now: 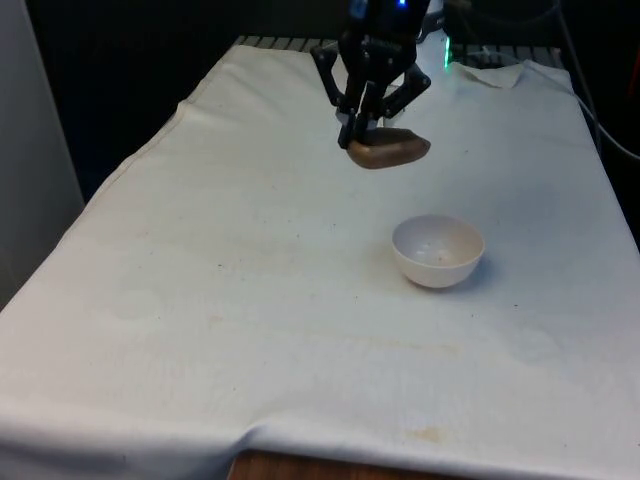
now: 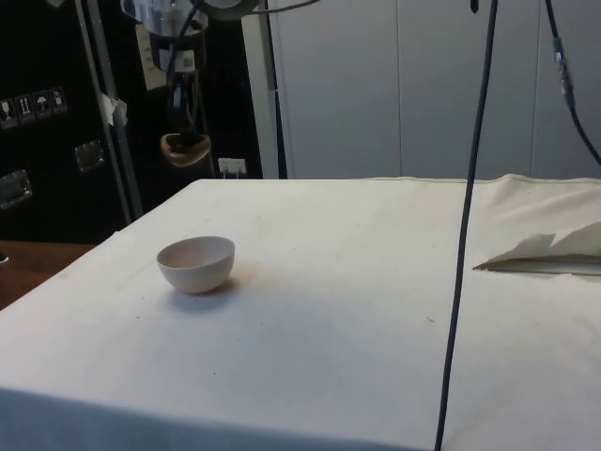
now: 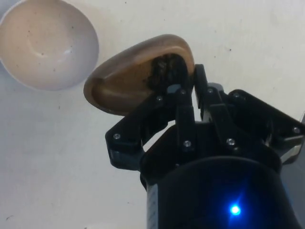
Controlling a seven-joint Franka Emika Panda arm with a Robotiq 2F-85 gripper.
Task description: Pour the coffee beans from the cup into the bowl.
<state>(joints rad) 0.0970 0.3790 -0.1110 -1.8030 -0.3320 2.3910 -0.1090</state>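
Cup (image 1: 388, 150): brown, wooden-looking — held in the air by its rim, tilted, dark coffee beans (image 3: 159, 67) visible inside next to the fingers.
Hand (image 1: 360, 128): black, clenched on the cup's rim, raised well above the counter.
Bowl (image 1: 438, 250): white, upright on the counter — below the hand and off to one side, apart from the cup.
Counter (image 1: 250, 300): covered by a white cloth.
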